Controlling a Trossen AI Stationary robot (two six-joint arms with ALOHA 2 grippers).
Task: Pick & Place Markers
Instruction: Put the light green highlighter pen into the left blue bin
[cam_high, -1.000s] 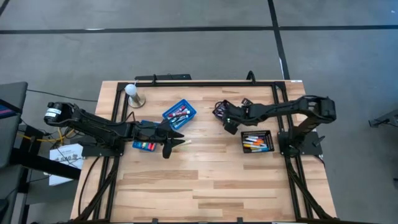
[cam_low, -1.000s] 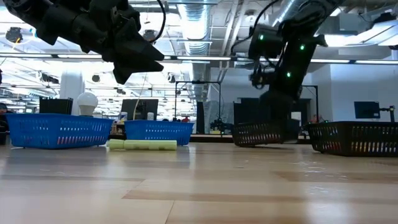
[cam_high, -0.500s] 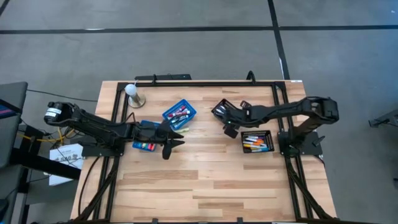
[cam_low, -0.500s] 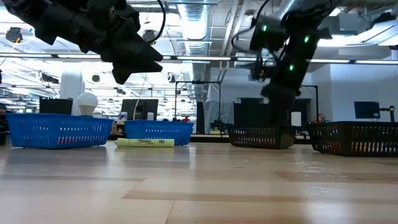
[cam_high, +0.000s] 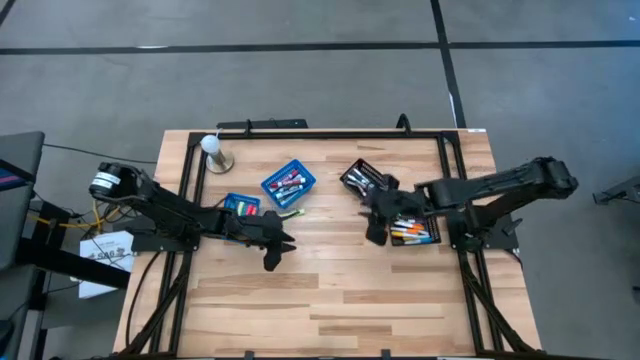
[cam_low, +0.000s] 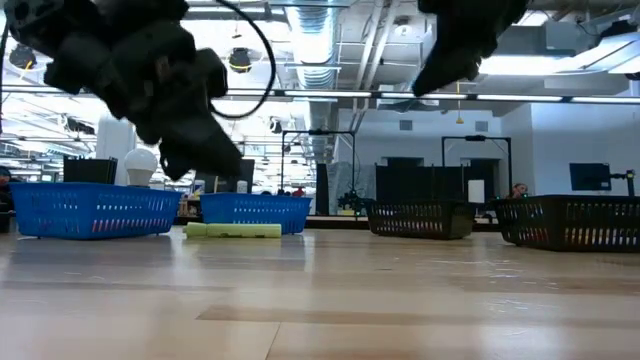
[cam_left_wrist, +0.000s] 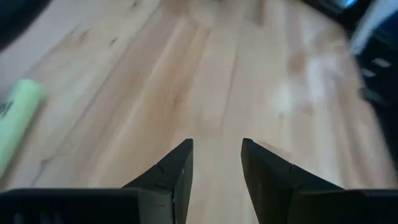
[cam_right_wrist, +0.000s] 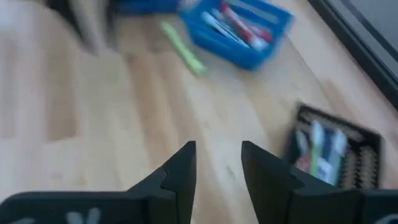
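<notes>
Two arms over the wooden table (cam_high: 340, 300), a loose marker by the blue basket (cam_high: 288, 183).
The green marker (cam_high: 291, 213) lies on the wood just beside that basket; the left gripper (cam_high: 275, 250), fingers apart and empty, hovers near it, while the right gripper (cam_high: 377, 232), also parted and empty, hangs well apart.

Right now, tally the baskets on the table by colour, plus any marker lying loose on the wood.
Blue baskets: 2
Black baskets: 2
Loose green marker: 1
Total: 5
</notes>
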